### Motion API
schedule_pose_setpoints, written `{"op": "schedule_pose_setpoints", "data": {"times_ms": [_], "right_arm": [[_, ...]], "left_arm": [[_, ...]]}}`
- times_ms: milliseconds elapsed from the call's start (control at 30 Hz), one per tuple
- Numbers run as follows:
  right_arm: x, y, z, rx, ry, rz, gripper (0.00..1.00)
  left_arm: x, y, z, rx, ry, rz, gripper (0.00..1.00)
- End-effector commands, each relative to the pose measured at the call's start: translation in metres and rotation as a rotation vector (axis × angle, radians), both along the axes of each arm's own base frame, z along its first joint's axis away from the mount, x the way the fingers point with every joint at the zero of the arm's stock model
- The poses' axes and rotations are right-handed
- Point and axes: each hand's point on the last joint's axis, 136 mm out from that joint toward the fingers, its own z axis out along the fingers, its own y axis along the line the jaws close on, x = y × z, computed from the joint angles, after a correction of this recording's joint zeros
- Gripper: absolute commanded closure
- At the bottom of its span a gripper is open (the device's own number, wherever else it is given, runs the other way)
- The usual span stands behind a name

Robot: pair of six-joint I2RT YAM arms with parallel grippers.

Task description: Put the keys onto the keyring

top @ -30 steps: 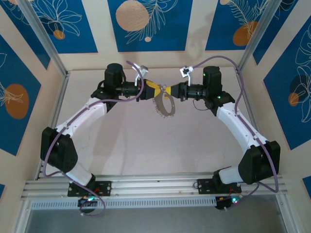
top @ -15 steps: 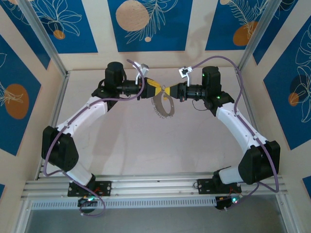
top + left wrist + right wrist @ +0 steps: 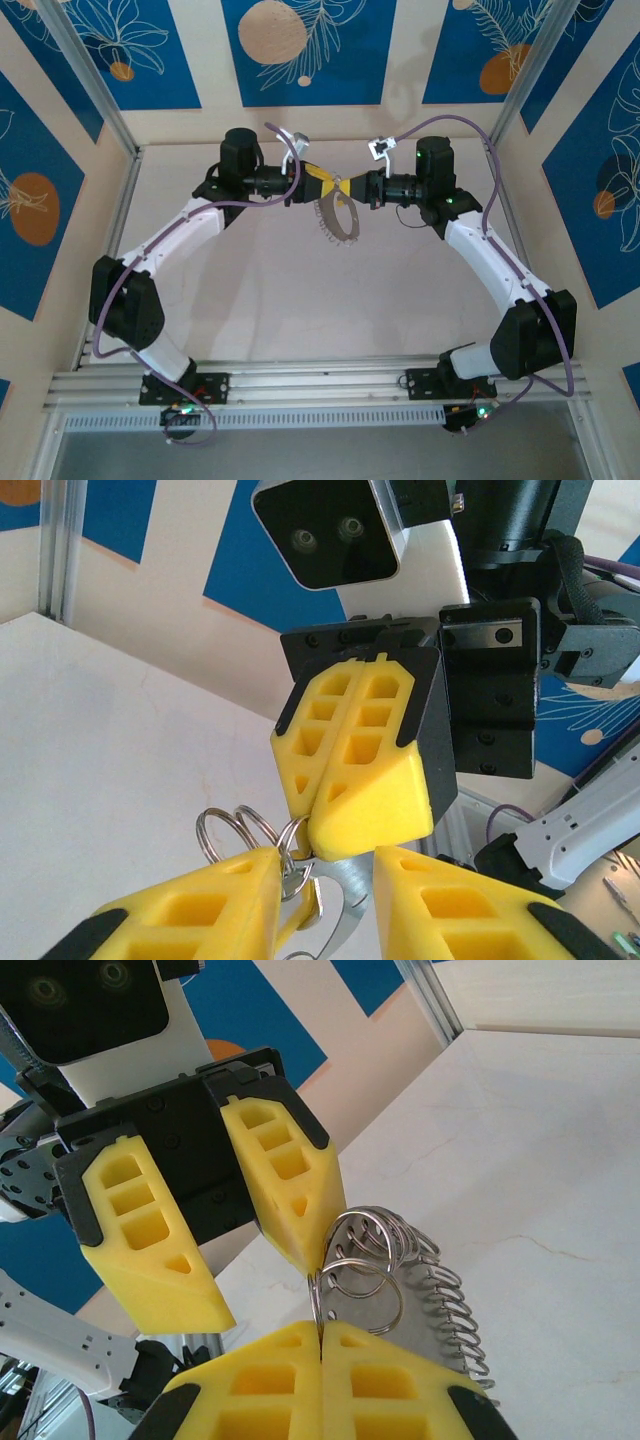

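While pinched aloft, keyring (image 3: 338,222): hung at far centre, between the two grippers.
Right gripper (image 3: 320,1345): closed on the keyring's wire.
Left gripper (image 3: 340,870): parted, small rings (image 3: 228,830) against one jaw.
Handling: judged light, stiff, slippery; best taken at bare wire.

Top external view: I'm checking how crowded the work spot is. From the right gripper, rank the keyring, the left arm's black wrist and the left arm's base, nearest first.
1. Keyring, held at the tip of the right gripper, centre-back of the table.
2. Left arm's black wrist, off to the left, at the back.
3. Left arm's base, near edge, left side.
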Motion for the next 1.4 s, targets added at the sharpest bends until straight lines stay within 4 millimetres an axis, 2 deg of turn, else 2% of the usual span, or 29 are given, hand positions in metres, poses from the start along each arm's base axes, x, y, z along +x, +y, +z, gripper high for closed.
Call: {"op": "schedule_pose_setpoints", "data": {"times_ms": [0, 200, 767, 1067, 1367], "right_arm": [[-0.003, 0.004, 0.019, 0.021, -0.055, 0.024, 1.0], [-0.003, 0.004, 0.015, 0.015, -0.051, 0.023, 1.0], [-0.002, 0.003, 0.013, 0.014, -0.047, 0.022, 1.0], [-0.004, 0.002, 0.011, 0.013, -0.047, 0.024, 1.0], [-0.006, -0.004, 0.009, 0.026, -0.045, 0.017, 1.0]], "left_arm": [[-0.003, -0.008, 0.007, -0.017, -0.025, -0.031, 0.7], [0.009, -0.005, 0.0, 0.013, -0.046, 0.059, 0.65], [0.008, -0.006, -0.005, 0.017, -0.035, 0.048, 0.69], [0.012, -0.004, -0.004, 0.019, -0.047, 0.076, 0.59], [0.018, 0.01, 0.011, -0.028, -0.054, 0.13, 0.54]]}}
